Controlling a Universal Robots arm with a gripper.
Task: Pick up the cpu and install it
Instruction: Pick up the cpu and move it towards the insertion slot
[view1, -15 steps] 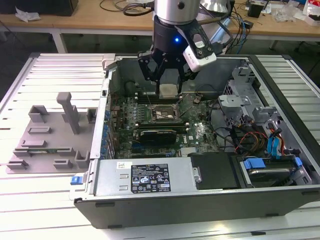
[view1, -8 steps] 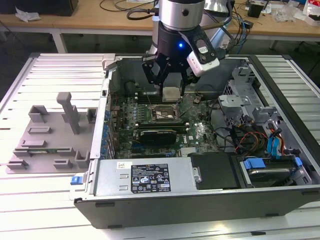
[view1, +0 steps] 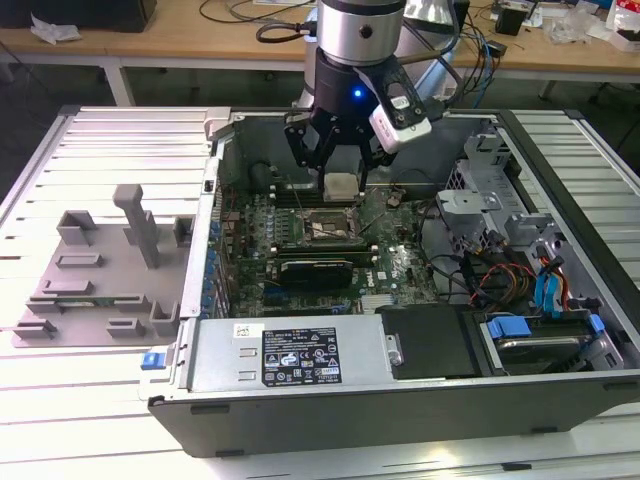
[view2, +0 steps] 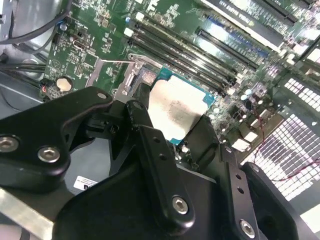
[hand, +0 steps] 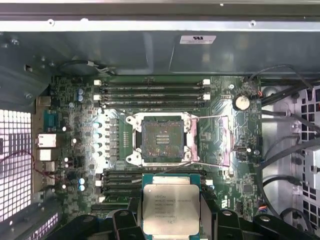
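The cpu (view1: 341, 186) is a flat square chip with a silver metal top, held in the air inside the open computer case. My gripper (view1: 340, 180) is shut on the cpu, its black fingers (hand: 210, 212) on two opposite edges. In the first wrist view the cpu (hand: 171, 208) hangs a little short of the open socket (hand: 162, 138), whose contact field is bare. The second wrist view has the cpu (view2: 176, 108) between my fingers (view2: 145, 135) above the green motherboard (view2: 100, 30). In the exterior view the socket (view1: 324, 231) lies just below and in front of the chip.
A grey plastic tray (view1: 100, 270) with upright blocks lies on the table at the exterior view's left. The case wall (view1: 300, 360), drive cage (view1: 480, 190) and loose cables (view1: 500, 270) surround the motherboard. Memory slots (hand: 152, 90) flank the socket.
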